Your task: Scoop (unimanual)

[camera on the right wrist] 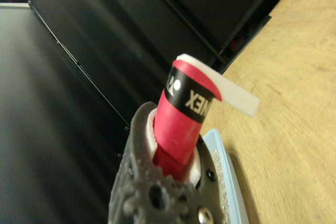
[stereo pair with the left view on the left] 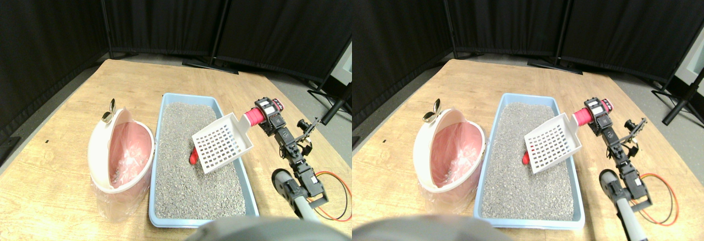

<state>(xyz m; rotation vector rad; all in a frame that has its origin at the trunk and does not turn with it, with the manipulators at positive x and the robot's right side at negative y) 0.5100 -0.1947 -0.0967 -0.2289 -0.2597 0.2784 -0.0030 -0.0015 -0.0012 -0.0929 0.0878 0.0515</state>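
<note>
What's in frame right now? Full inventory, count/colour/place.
litter tray: 1, light blue, centre of the table, filled with grey litter
scoop: 1, white slotted with red wrapped handle, raised over the tray's right side
red object: 1, on the litter, partly hidden under the scoop
bin: 1, white with pink liner, left of the tray
table: 1, light wood
black curtain panels: behind the table
cable: red, lower right on the table
right gripper: 1, dark, jaws shut on the scoop handle

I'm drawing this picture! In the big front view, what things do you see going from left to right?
Pink-lined bin → blue litter tray → small red thing in the litter → white slotted scoop → right gripper on the scoop's red handle.
</note>
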